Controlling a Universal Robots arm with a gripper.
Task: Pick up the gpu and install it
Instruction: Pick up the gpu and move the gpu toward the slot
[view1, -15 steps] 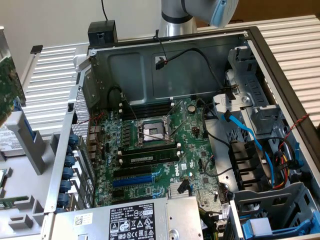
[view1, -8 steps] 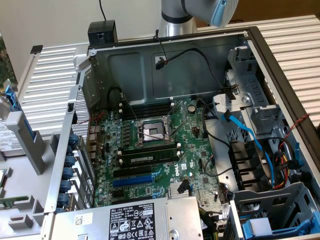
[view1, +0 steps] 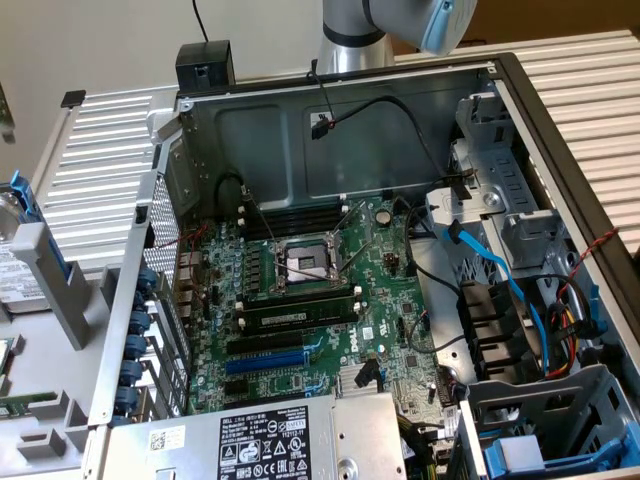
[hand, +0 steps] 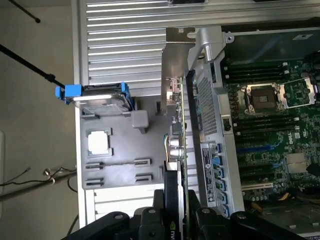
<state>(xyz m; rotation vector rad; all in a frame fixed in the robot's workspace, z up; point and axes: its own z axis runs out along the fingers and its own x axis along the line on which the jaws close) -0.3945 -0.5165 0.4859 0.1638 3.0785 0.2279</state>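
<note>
Claw (hand: 175, 220) clamped on the gpu (hand: 176, 150), carrying it edge-on beside the open computer case (view1: 300, 110).

From the wrist view I see the card held upright between the fingers (hand: 150, 220), silver bracket (hand: 177, 55) leading, over the grey parts tray (hand: 115, 155) just outside the case wall. The motherboard (hand: 270, 130) lies toward three o'clock of the card. To do this well I judge I must keep the card square, line the gold edge with the blue slot (view1: 265, 360), and lower without tilting.
</note>
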